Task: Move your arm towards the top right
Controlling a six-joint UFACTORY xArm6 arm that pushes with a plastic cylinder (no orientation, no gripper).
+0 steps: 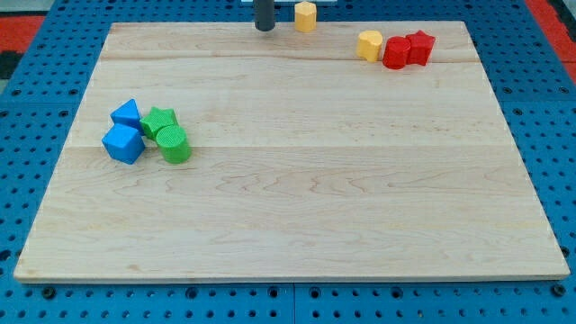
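Observation:
My tip point(265, 28) is at the view's top edge, a little left of centre, on the wooden board point(297, 180). A yellow hexagonal block point(305, 16) stands just to its right, a small gap apart. Farther right near the top are a yellow block point(370, 45), a red cylinder point(396, 53) and a red star block point(419, 47), close together. At the view's left are a blue triangular block point(127, 113), a blue cube point(122, 143), a green star block point(159, 120) and a green cylinder point(173, 144), bunched together.
The board lies on a blue perforated table point(27, 81) that shows on all sides. A red area point(36, 18) shows at the top left corner.

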